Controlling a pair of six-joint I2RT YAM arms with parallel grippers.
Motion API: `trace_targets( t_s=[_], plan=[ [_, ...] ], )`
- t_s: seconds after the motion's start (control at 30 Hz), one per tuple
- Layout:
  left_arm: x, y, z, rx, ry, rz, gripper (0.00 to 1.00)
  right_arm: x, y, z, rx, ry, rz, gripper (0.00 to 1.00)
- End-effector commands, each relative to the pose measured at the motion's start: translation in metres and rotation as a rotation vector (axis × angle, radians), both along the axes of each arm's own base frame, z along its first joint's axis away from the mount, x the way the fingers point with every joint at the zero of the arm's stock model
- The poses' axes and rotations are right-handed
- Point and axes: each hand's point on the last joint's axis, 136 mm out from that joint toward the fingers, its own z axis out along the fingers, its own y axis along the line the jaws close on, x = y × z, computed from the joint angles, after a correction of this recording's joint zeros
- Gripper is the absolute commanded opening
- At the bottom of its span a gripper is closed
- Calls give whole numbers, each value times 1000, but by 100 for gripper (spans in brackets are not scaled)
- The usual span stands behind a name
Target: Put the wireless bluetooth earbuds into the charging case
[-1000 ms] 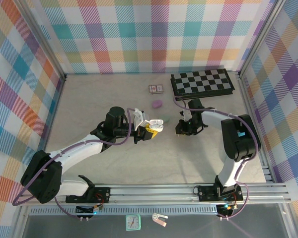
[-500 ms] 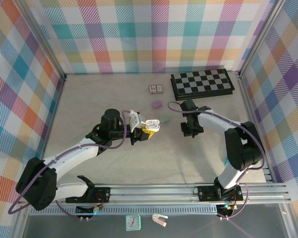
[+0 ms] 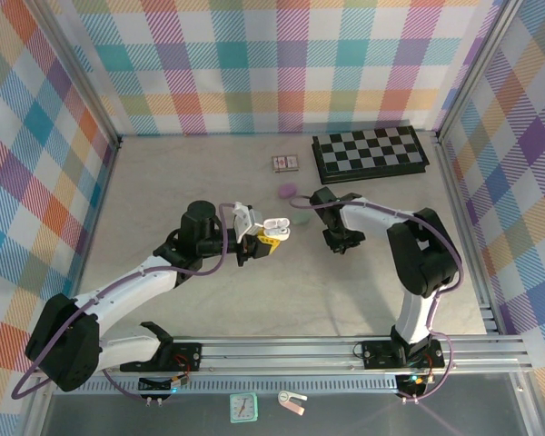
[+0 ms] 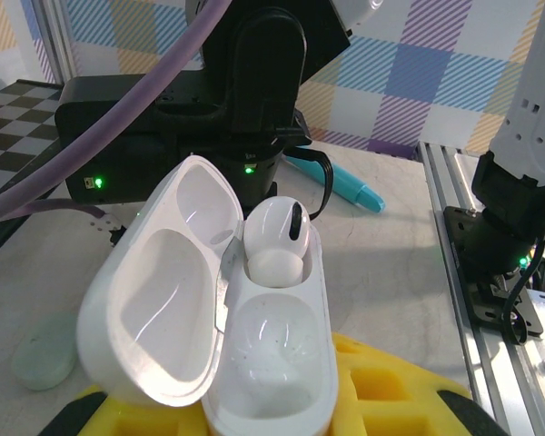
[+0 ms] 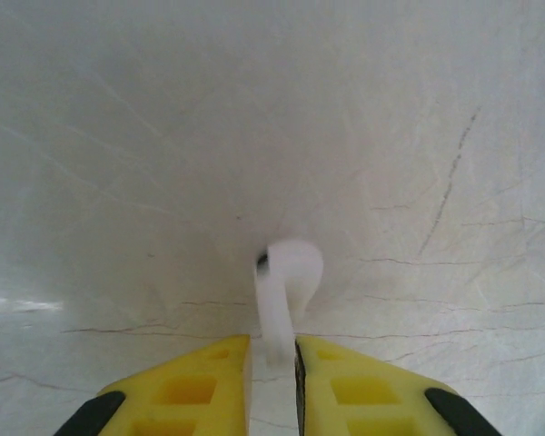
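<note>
My left gripper (image 3: 258, 242) (image 4: 263, 420) is shut on the base of the white charging case (image 3: 274, 224) (image 4: 259, 359), held above the table with its lid open to the left. One white earbud (image 4: 274, 238) sits in the far slot; the near slot is empty. My right gripper (image 3: 332, 242) (image 5: 272, 352) points down at the table, right of the case. Its yellow fingers (image 5: 195, 386) are slightly open around the stem of a second white earbud (image 5: 288, 275), whose head is at the table surface.
A pale green case (image 3: 302, 218) (image 4: 44, 350) and a purple one (image 3: 287, 191) lie behind the grippers. A chessboard (image 3: 370, 152) and a small box (image 3: 285, 163) sit at the back. A teal stick (image 4: 343, 182) lies near the right arm.
The left gripper has drifted a little left with the case. The right arm has swung at the wrist, its gripper ending slightly farther from the green case.
</note>
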Motion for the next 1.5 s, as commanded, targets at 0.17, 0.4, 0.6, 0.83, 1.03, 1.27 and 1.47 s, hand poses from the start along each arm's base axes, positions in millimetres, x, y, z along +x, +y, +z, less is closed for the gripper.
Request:
trace_targets(
  t_s=[0.17, 0.4, 0.6, 0.83, 1.03, 1.27, 1.47],
  plan=[
    [1, 2, 4, -11, -20, -4, 7, 4, 24, 10, 107, -10, 18, 27],
    [-2, 3, 6, -21, -29, -4, 7, 13, 32, 32, 296, -117, -54, 40],
    [-1, 3, 6, -23, -29, -5, 7, 26, 18, 49, 565, -212, -304, 47],
    [0, 2, 4, -29, -23, -10, 7, 26, 9, 42, 839, -236, -573, 46],
    [-1, 1, 3, -28, -20, -13, 7, 27, 19, 22, 924, -178, -646, 41],
    [-2, 2, 3, -26, -17, -14, 7, 31, 15, 7, 885, -169, -674, 37],
    [-3, 3, 3, -24, -16, -14, 7, 33, 16, 2, 918, -161, -706, 35]
  ],
)
